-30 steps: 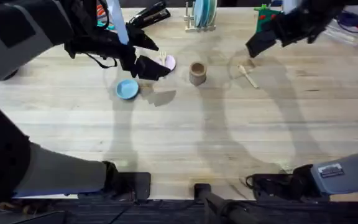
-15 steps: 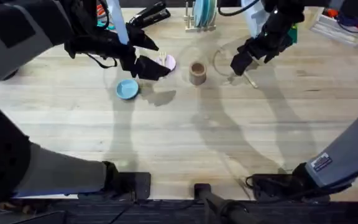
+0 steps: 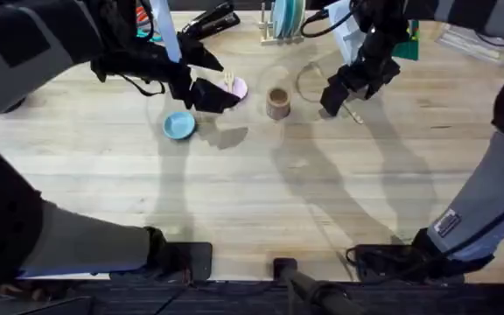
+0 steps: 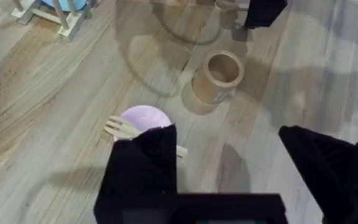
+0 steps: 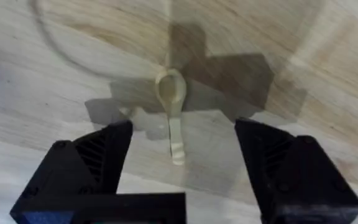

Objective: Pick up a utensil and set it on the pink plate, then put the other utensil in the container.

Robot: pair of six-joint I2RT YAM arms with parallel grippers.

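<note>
The wooden fork (image 4: 122, 127) lies across the pink plate (image 4: 143, 118), tines past its rim; from overhead the fork (image 3: 228, 81) and the plate (image 3: 238, 87) sit left of the tan container (image 3: 277, 102). My left gripper (image 3: 220, 84) hovers open just above them, holding nothing. In the left wrist view the container (image 4: 219, 74) stands upright beyond the left gripper (image 4: 229, 168). The wooden spoon (image 5: 171, 106) lies flat on the table, bowl end away from my right gripper (image 5: 182, 134), which hangs open straddling its handle. From overhead the spoon (image 3: 351, 109) is right of the container, under the right gripper (image 3: 335, 94).
A light blue plate (image 3: 179, 125) lies in front of the left gripper. A dish rack (image 3: 283, 24) with plates stands at the table's far edge, with black tools (image 3: 210, 19) to its left. Bare wood stretches across the near half.
My right arm has come down over the spoon, still open. The left arm, fork and plate have not moved.
</note>
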